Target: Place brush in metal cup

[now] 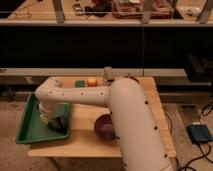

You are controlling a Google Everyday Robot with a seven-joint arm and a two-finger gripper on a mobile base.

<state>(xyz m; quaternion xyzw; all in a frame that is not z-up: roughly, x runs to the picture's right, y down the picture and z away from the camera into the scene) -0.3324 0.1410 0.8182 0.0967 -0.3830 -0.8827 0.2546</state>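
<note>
A wooden table [85, 142] is seen in front of a long dark shelf [100, 22]. A green tray [30, 131] is laid on the left end of the table, with its left side hanging a little over the edge. A big white arm [80, 95] is stretched across the table from the right, bent at the far left, and pointed down into the tray. The gripper [58, 123] is held low over the right part of the tray, near the tray's right wall. Its fingers are pressed together. A dark lump is seen right at the gripper, but it cannot be told if this is the brush or only the gripper itself, so it cannot be told if anything is pinched. The metal cup cannot be picked out in this view. A purple bowl [104, 129] is set on the table just right of the tray and is partly hidden by the arm. At the back edge of the table, a small green thing [80, 83], a small orange thing [91, 81] and a grey thing [108, 74] are lined up near each other. A blue box [200, 134] is seen on the floor, well to the right of the table.
</note>
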